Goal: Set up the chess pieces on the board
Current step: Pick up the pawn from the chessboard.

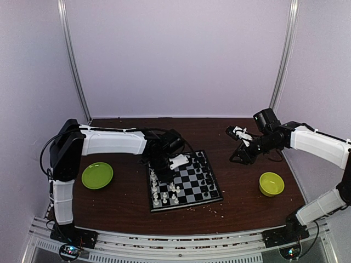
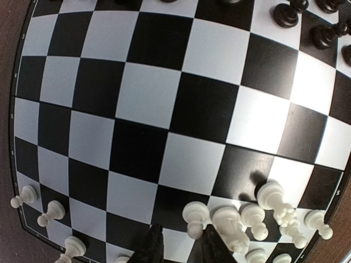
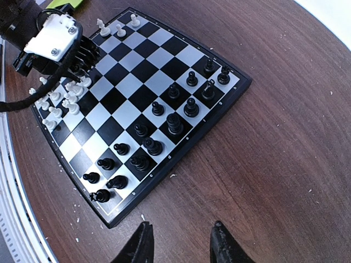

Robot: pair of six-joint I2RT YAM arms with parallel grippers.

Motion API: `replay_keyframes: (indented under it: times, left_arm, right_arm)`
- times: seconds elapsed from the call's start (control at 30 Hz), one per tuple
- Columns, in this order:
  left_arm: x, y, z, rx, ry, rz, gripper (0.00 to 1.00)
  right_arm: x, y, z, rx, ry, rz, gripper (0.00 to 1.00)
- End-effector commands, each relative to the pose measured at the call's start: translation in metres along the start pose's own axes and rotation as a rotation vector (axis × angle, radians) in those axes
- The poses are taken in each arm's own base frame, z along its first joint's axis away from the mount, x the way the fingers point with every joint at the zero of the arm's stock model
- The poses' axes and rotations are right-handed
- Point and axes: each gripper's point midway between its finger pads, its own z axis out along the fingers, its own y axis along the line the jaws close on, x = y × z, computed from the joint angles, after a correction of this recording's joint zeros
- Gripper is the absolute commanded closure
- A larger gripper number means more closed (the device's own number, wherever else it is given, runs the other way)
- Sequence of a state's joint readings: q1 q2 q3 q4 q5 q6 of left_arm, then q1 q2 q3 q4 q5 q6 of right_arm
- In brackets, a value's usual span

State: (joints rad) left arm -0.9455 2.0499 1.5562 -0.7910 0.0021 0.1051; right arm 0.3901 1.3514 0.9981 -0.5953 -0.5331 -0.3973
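The board (image 1: 192, 183) lies at the table's middle. White chess pieces (image 1: 162, 193) crowd its left side and black chess pieces (image 1: 205, 175) its right side. My left gripper (image 1: 166, 169) hangs low over the white side, pointing down. In the left wrist view the left gripper (image 2: 184, 247) is open with a bare square in its gap. A white pawn (image 2: 196, 218) stands just ahead of the right finger (image 2: 216, 247), beside other white men (image 2: 252, 216). My right gripper (image 1: 237, 158) is off the board's right edge. Seen from its wrist, the right gripper (image 3: 181, 246) is open over bare wood, empty, near the black pieces (image 3: 153, 145).
A lime-green plate (image 1: 97, 175) lies left of the board and a lime-green bowl (image 1: 271, 183) to its right. Pale crumbs (image 1: 219, 211) dot the brown table (image 1: 247, 203) near the board's front edge. Walls close in the back and both sides.
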Motion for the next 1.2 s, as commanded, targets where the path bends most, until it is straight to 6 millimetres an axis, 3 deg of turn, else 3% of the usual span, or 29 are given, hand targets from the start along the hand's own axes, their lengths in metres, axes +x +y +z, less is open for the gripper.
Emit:
replay_keyframes:
  times: [0.0, 0.37, 0.73, 1.0, 1.17]
  left_arm:
    - [-0.019, 0.001, 0.001, 0.008, -0.052, 0.017, 0.76]
    - [-0.021, 0.001, 0.007, 0.016, -0.053, 0.022, 0.74]
    - [-0.028, 0.003, 0.0, 0.034, -0.084, 0.018, 0.87]
    - [-0.011, 0.047, -0.018, -0.046, -0.086, -0.083, 0.91]
    - [-0.002, 0.061, -0.021, -0.068, -0.079, -0.109, 0.92]
  right_arm:
    - [-0.007, -0.007, -0.005, 0.026, -0.007, -0.012, 0.64]
    - [-0.007, -0.007, -0.005, 0.027, -0.003, -0.01, 0.64]
    - [-0.006, -0.007, -0.004, 0.026, -0.001, -0.011, 0.64]
    - [-0.005, -0.007, -0.002, 0.021, 0.008, -0.009, 0.64]
    - [-0.004, -0.008, -0.002, 0.023, 0.011, -0.01, 0.64]
